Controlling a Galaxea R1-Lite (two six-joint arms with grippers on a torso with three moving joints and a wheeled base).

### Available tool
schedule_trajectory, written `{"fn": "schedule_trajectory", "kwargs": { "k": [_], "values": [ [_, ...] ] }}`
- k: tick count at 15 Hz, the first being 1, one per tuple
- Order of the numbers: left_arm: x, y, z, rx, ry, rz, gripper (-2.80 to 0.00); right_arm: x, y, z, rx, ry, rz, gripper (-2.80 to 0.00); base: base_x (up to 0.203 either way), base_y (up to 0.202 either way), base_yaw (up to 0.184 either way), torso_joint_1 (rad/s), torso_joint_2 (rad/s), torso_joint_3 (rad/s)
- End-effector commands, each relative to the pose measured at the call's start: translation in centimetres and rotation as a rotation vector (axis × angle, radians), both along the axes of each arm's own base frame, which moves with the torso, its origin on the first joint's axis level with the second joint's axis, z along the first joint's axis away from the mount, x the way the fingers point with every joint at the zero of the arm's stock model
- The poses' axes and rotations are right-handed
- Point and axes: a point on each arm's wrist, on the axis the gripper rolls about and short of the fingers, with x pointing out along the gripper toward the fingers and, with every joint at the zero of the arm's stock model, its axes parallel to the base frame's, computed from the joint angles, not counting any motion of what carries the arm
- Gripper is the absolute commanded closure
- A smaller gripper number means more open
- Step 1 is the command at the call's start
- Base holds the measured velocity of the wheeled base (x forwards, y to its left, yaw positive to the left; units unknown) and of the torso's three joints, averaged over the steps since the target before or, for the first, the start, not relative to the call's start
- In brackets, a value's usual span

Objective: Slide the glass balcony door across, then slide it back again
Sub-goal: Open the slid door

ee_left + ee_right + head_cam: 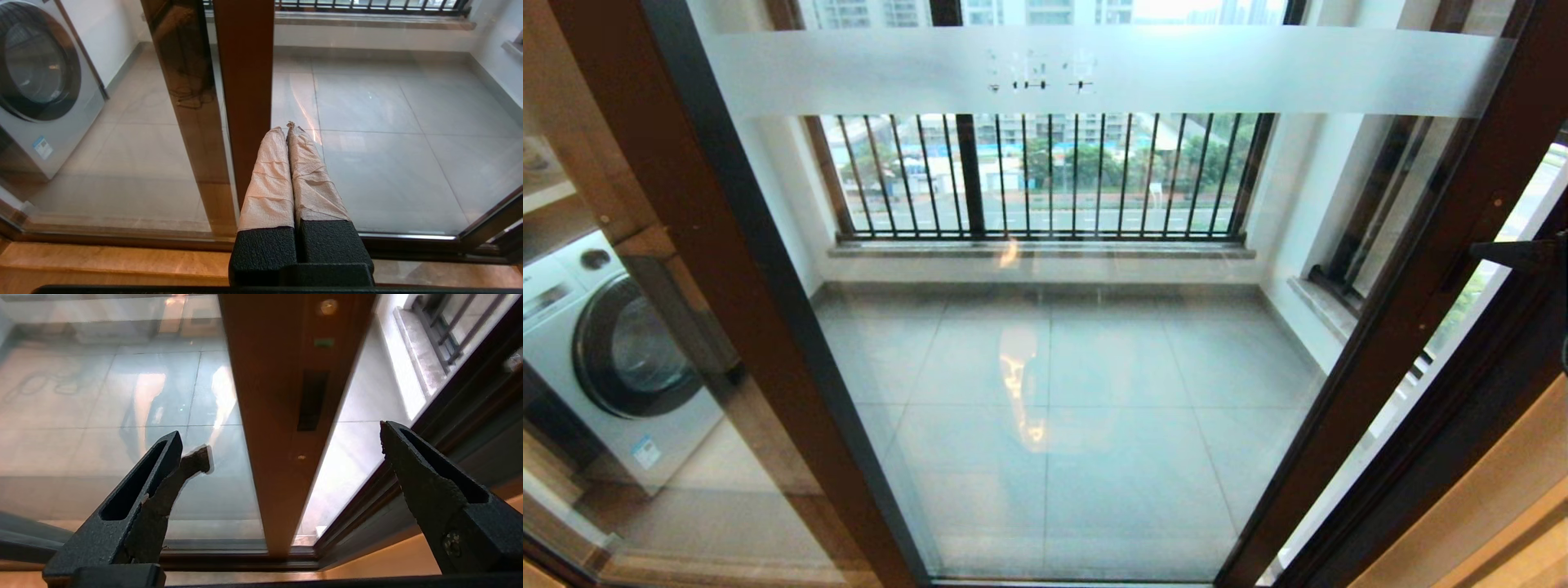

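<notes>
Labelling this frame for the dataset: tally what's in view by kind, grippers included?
Sliding glass balcony door: 1
Brown-framed glass panel beside it: 1
Washing machine: 1
Window railing: 1
Grippers: 2; left gripper with jaws shut, right gripper with jaws open, facing the handle slot
Total: 6

Showed clear glossy glass in a smooth brown frame on the glass balcony door (1045, 367), with a frosted matt band. Wore crinkled paper-like wrap on left gripper (287, 127) fingers; rough black texture on right gripper (282, 435).
</notes>
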Motion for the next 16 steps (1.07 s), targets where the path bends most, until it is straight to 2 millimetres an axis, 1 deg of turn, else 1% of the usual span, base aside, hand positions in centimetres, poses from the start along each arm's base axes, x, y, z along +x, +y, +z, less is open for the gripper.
{"fn": "schedule_trajectory", "kwargs": {
  "k": [1,4,5,9,12,16],
  "values": [
    [0.0,0.0,0.0,0.000,0.002,0.000,0.00,0.7,-1.2,-0.4,0.002,0.014,-0.026,-2.80,0.000,0.000,0.000,0.000,0.00,0.000],
    [0.0,0.0,0.0,0.000,0.002,0.000,0.00,1.3,-2.5,-0.7,0.006,0.023,-0.054,-2.80,0.000,0.000,0.000,0.000,0.00,0.000],
    [0.0,0.0,0.0,0.000,0.002,0.000,0.00,1.5,-2.8,-0.9,0.008,0.028,-0.060,0.00,0.000,0.000,0.000,0.000,0.00,0.000],
    [0.0,0.0,0.0,0.000,0.002,0.000,0.00,2.9,-3.7,-1.6,0.020,0.048,-0.064,0.00,0.000,0.000,0.000,0.000,0.00,0.000],
    [0.0,0.0,0.0,0.000,0.001,0.000,0.00,3.8,-4.4,-2.1,0.014,0.063,-0.107,0.00,0.000,0.000,0.000,0.000,0.00,0.000],
    [0.0,0.0,0.0,0.000,0.002,0.000,0.00,5.3,-5.3,-3.2,0.029,0.090,-0.110,0.00,0.000,0.000,0.000,0.000,0.00,0.000]
  ]
}}
